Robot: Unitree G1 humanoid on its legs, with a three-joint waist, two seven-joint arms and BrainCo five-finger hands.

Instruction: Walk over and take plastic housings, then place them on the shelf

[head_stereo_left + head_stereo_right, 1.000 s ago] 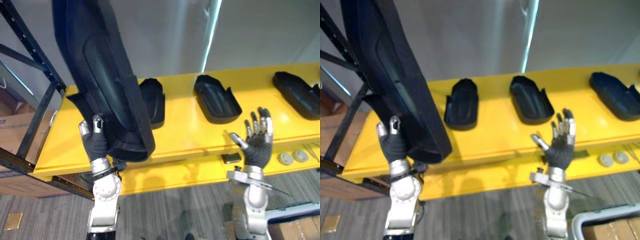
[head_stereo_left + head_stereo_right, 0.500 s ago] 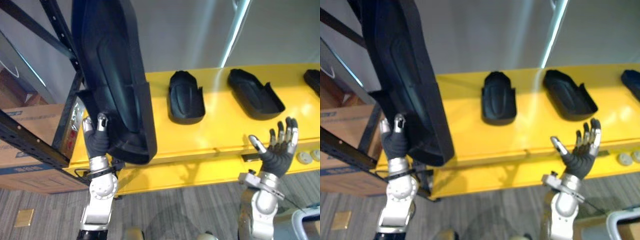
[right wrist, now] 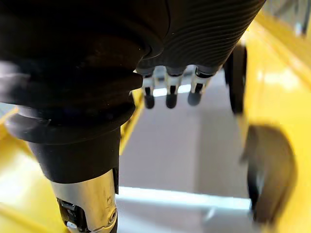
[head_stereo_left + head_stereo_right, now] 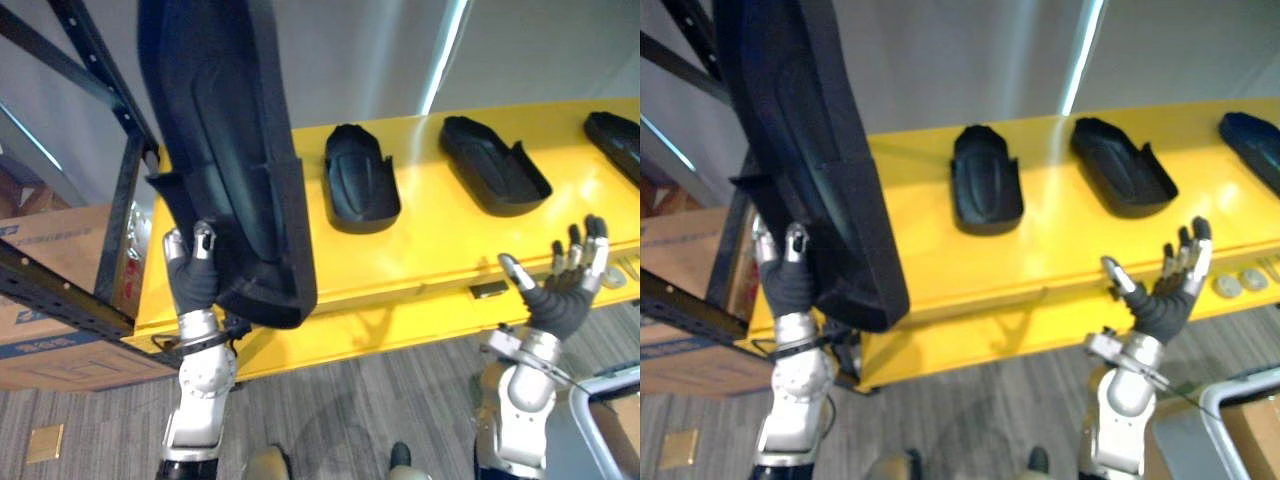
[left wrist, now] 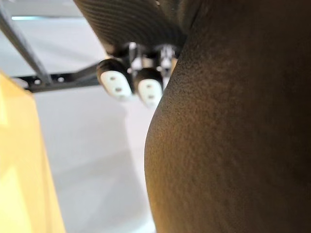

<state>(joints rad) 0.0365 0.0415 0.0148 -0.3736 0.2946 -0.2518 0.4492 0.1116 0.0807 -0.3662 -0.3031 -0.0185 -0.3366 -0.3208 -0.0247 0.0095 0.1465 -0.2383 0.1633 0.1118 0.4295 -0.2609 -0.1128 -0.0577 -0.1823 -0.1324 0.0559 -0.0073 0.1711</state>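
**Item: one plastic housing in hand, to be set on the shelf**

**Left hand**: raised at the shelf's left end, with the back of the hand towards the head camera. The fingers are curled onto the left side edge of the carried housing, near its lower end, and grip it. In the left wrist view the fingertips lie against its dark, grained wall.

**Carried housing**: long black shell, standing nearly upright. Most of its length rises above the one hand that grips it near its foot, so it is judged top-heavy and liable to swing.

**Right hand**: empty, back of the hand up, fingers straight and spread. It hovers before the shelf's front edge, well apart from the load.

**Shelf**: yellow and glossy.
- First laid housing lies flat near the carried one.
- Second laid housing lies flat further right.
- Third laid housing lies flat at the far right.
- The bare stretch at the left end, beside the first laid housing, looks like the free berth.

**Surroundings:** black rack beam and cardboard box, both just left of the shelf.

**Handling note (judgement):**
- Bring the right hand under the shell's upper part before tipping it, so that two hands carry the length.
- Lower the top away from the robot and lay the shell flat, parallel to its neighbours.
- Keep the load off the rack frame on the left and off the first laid housing on the right.
- Release only once the shell rests along its full length, since the glossy surface may let it slide.
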